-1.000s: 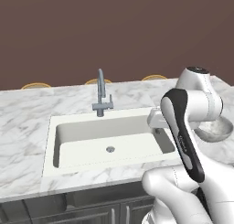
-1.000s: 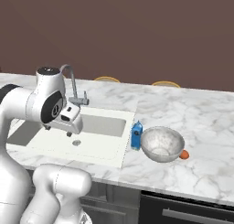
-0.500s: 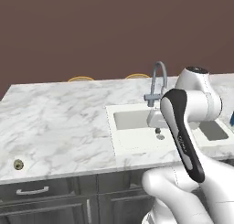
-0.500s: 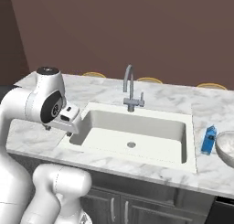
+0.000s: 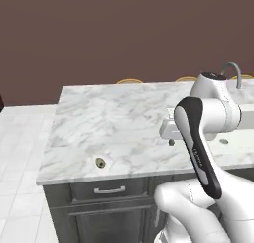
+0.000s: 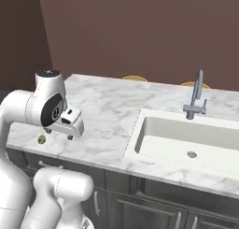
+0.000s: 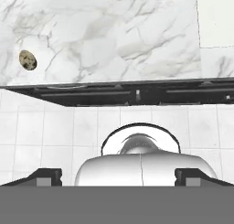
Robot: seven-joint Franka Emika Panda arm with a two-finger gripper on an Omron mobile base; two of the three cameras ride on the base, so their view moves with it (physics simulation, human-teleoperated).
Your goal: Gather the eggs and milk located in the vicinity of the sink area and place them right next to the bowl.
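Note:
The eggs (image 5: 100, 162) are one small mottled tan lump lying near the front edge of the marble counter, left of the sink (image 6: 186, 140). The same eggs (image 6: 41, 139) (image 7: 28, 60) sit just left of my hand. My gripper (image 6: 59, 134) hovers high up, short of the counter's front edge, between eggs and sink, open with nothing between its fingers. From the left, the gripper (image 5: 171, 142) is well right of the eggs. The wide-apart fingertips (image 7: 44, 175) rise at the bottom of the hand view. The milk and the bowl are out of view.
A tall grey faucet (image 6: 195, 96) stands behind the sink. Tan chair backs (image 5: 130, 81) peek over the counter's far edge. The counter (image 5: 54, 138) ends at the left, with white tiled floor (image 5: 20, 152) beyond. Dark cabinets with a drawer handle (image 5: 109, 190) run below.
The whole picture has shifted right as the base drove left along the counter. The milk and bowl have left the views; the eggs have come in. The gripper stays open.

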